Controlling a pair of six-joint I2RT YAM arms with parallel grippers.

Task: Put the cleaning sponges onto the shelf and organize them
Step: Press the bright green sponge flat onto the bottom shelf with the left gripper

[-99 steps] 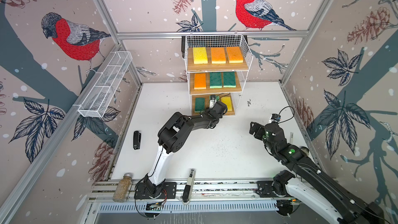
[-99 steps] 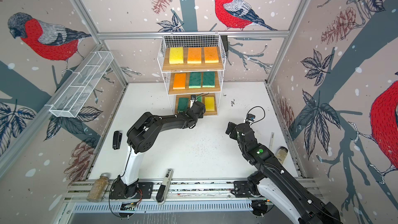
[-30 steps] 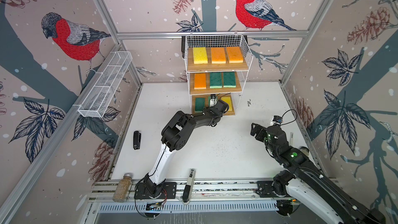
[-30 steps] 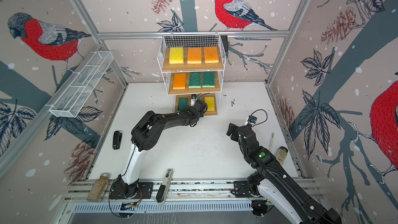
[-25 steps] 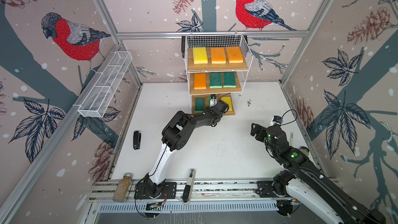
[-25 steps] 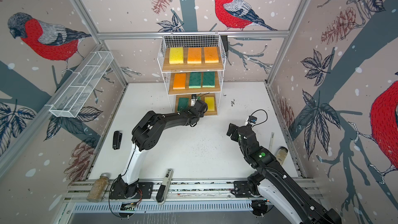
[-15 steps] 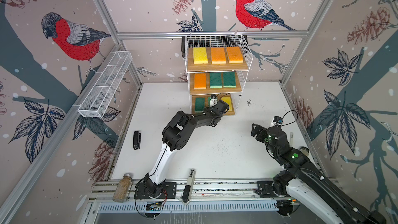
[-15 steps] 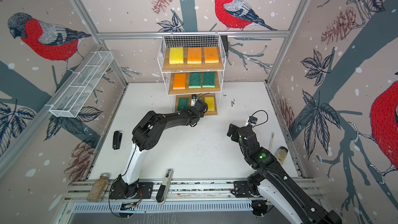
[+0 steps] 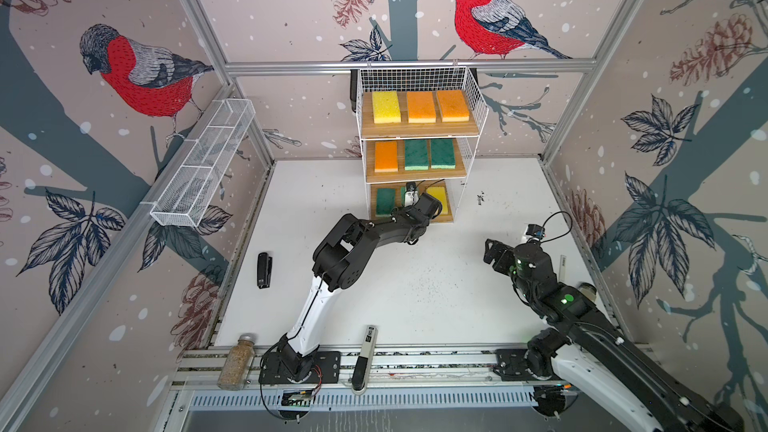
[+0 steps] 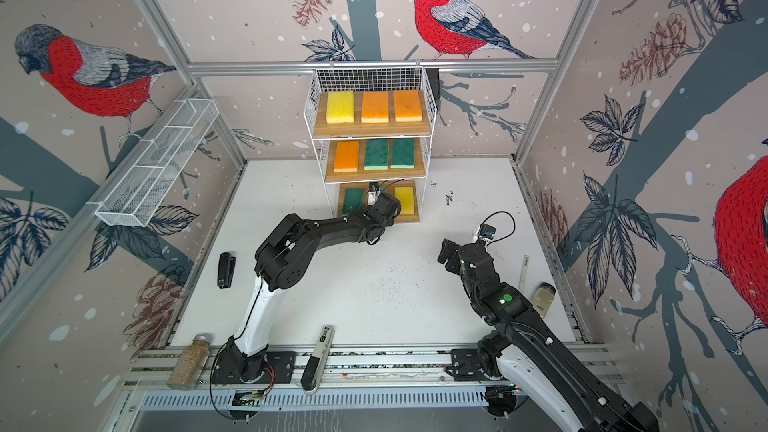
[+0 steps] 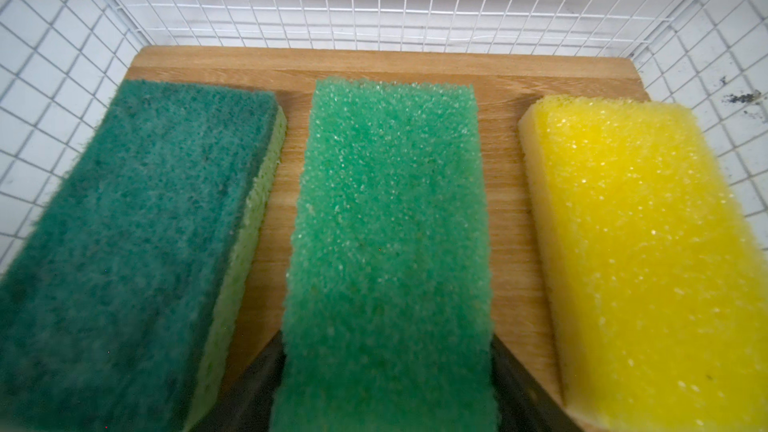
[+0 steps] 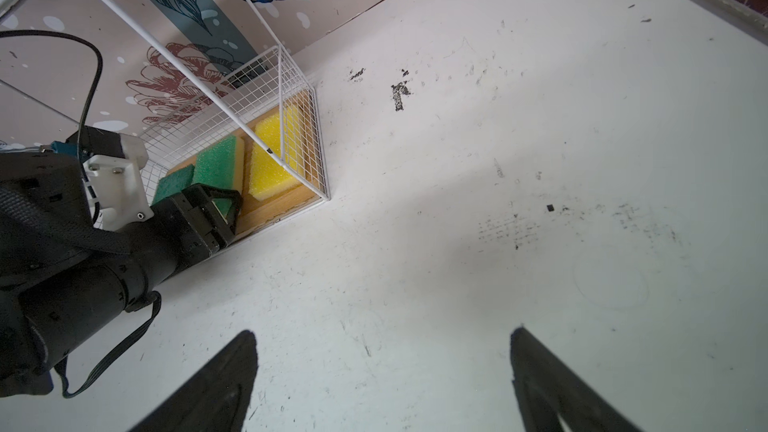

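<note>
Down on the shelf's (image 11: 374, 62) bottom board, the light green sponge (image 11: 386, 243) lies between a dark green sponge (image 11: 137, 243) and a yellow sponge (image 11: 640, 251), hemmed in by wire-grid sides (image 11: 62, 56). The left gripper (image 11: 388, 367) straddles its near end, and I cannot tell whether it grips. The right gripper (image 12: 382, 367) hangs spread wide over the surface (image 12: 498, 160).
</note>
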